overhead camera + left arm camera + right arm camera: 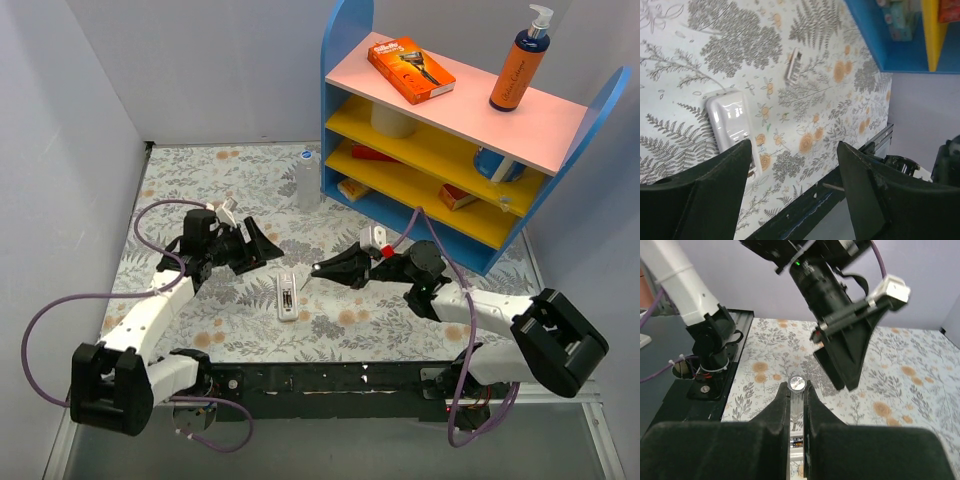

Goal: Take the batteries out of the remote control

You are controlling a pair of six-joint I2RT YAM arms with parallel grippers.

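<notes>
The left tool [260,252] hangs over the flower-printed counter [200,180], its fingers apart with nothing between them. Just beside it, between the two arms, the slim white plastic remote control [288,297] lies flat on the counter. A dark strip shows in its upturned face, and whether a cell sits in it cannot be told. The right tool [797,390] is clamped on a small screwdriver, held off the counter near the remote control. A small white ridged piece [793,65] lies beyond the remote control. The blue shelf unit [332,90] carries a flat orange box [410,68] and a dark blue pump bottle [520,65] on its pink top board. A clear blue-capped bottle [307,180] stands beside the unit.
</notes>
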